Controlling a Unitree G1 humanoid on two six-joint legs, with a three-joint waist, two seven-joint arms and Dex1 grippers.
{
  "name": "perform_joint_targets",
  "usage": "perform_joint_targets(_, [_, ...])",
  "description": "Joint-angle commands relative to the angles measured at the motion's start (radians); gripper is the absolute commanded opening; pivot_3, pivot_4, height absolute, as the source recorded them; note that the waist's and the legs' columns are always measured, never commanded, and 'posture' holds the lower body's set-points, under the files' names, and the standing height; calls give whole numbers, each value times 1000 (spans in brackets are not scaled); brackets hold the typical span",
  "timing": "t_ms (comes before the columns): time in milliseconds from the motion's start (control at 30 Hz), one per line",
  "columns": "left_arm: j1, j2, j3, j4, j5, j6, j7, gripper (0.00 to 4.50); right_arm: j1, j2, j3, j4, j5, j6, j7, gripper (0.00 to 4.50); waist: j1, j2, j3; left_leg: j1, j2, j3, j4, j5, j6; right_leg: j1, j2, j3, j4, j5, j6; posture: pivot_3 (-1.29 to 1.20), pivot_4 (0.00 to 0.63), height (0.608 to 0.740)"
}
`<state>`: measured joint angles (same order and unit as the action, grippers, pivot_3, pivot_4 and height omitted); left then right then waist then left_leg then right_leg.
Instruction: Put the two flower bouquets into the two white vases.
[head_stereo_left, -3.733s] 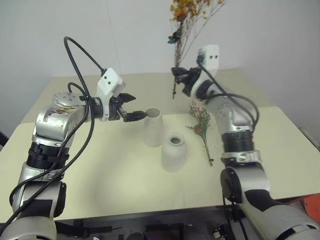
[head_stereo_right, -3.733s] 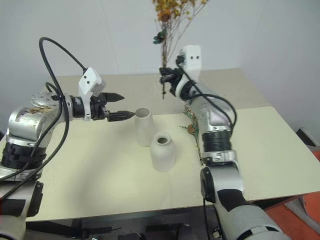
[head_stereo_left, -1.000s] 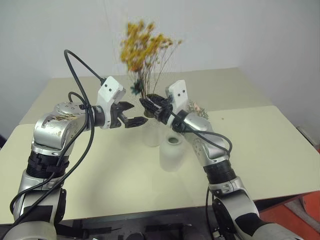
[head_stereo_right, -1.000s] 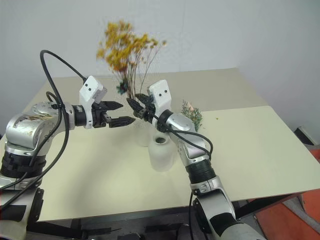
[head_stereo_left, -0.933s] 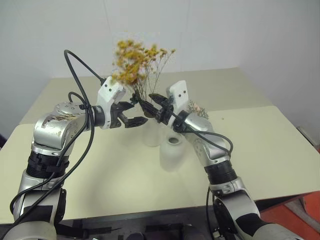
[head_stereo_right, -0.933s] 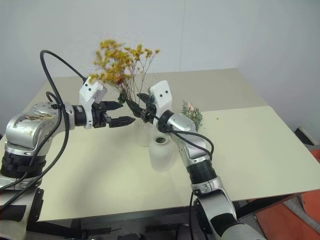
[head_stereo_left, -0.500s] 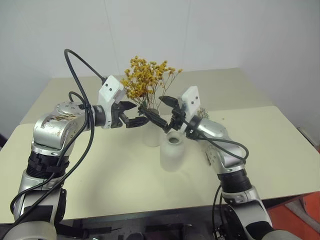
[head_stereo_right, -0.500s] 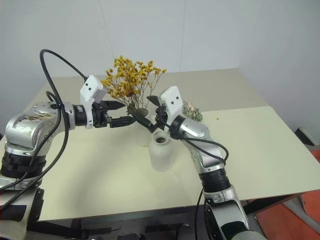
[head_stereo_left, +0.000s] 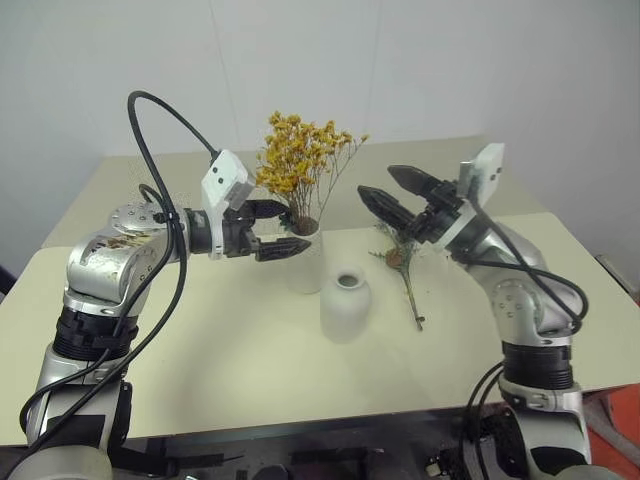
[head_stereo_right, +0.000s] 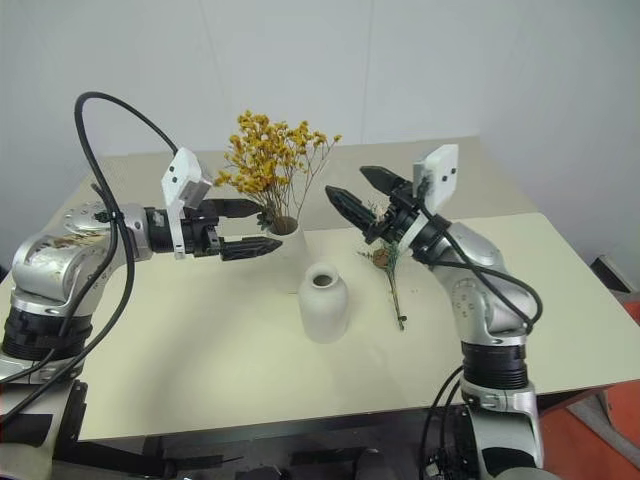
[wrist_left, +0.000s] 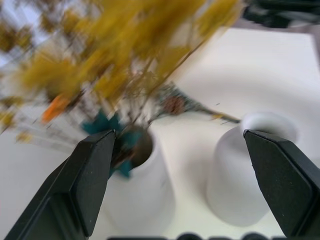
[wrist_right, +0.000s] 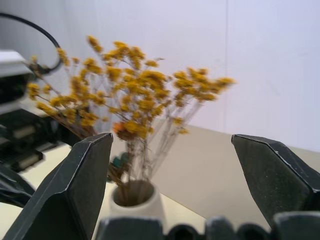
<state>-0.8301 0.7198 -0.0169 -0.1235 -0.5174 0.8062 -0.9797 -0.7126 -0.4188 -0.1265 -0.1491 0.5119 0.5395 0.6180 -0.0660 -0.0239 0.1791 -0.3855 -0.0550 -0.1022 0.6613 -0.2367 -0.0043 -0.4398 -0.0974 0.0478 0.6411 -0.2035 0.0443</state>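
The bushy yellow bouquet (head_stereo_left: 300, 168) stands upright in the taller white vase (head_stereo_left: 306, 265) at the middle of the table. The shorter, rounder vase (head_stereo_left: 347, 306) stands just in front of it and holds nothing. The smaller grey-green bouquet (head_stereo_left: 404, 262) lies flat on the table to the right of both vases. My left gripper (head_stereo_left: 298, 228) is open at the tall vase's mouth, coming in from the left, and holds nothing. My right gripper (head_stereo_left: 377, 181) is open in the air to the right of the yellow blossoms, above the lying bouquet.
The cream table (head_stereo_left: 200, 340) reaches to a white wall behind. A black cable (head_stereo_left: 150, 120) loops above my left arm. Bare tabletop lies to the left of and in front of the vases.
My right gripper opened, let go of the yellow bouquet and swung away to the right. The bouquet settled upright in the taller vase. My left gripper barely moved.
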Motion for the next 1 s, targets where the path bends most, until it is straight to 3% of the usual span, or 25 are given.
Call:
perform_joint_targets(33, [-14,0,16,-31,-25,-35,-35,4500,35,-109,77,-26,-123,46,-16,4480,3,0,0,0,0,0,0,0,0,0,0,0,0,0,0,0,150,740])
perform_joint_targets(233, [-19,-13,16,-34,-46,-47,-73,4500,8,-149,58,-61,-94,344,-127,4480,0,0,0,0,0,1,0,0,0,0,0,1,0,0,0,0,150,740])
perform_joint_targets(400, [-16,-10,16,-51,-63,-68,-111,4500,-152,-104,10,34,-123,736,-319,4480,-1,0,0,0,0,1,0,0,0,0,0,1,0,0,-1,0,150,740])
perform_joint_targets(567, [-27,-24,-1,-68,-72,-53,-123,4500,-254,-122,17,108,-107,973,-314,4480,12,0,0,-1,0,1,0,0,0,0,0,0,-1,0,-1,0,150,740])
perform_joint_targets(1000, [-44,-65,-52,-114,-91,-15,-108,4500,-301,-175,174,303,-96,1075,-241,4480,18,0,0,-2,0,1,0,0,0,0,0,0,-1,0,-1,0,150,740])
